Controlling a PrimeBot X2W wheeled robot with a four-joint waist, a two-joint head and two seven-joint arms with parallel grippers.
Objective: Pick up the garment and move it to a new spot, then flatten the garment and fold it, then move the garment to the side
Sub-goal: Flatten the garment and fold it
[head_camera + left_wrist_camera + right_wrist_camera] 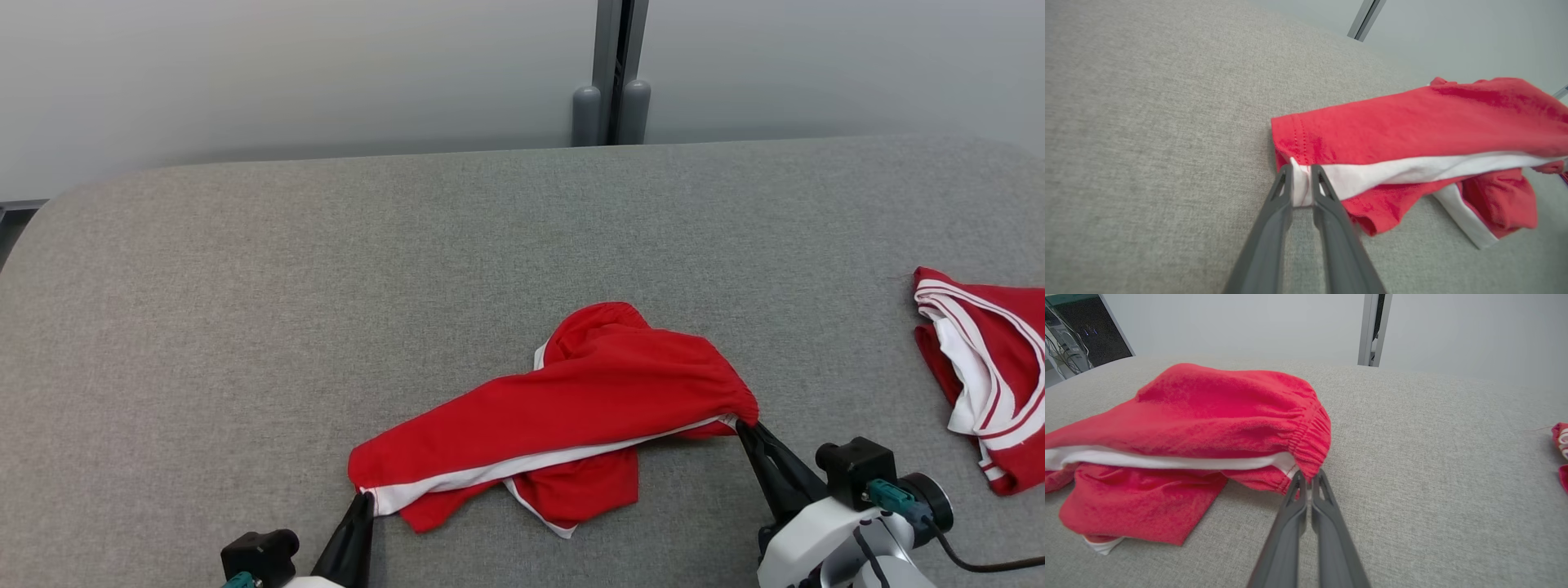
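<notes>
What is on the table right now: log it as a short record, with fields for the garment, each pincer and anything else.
surface: grey fabric-covered table
item: red garment with a white stripe, crumpled, not yet flat or folded
left pincer: shut on the white stripe at a hem corner
right pincer: shut on the cloth beside the gathered waistband
other: second red-and-white garment, lying apart on the robot's right
</notes>
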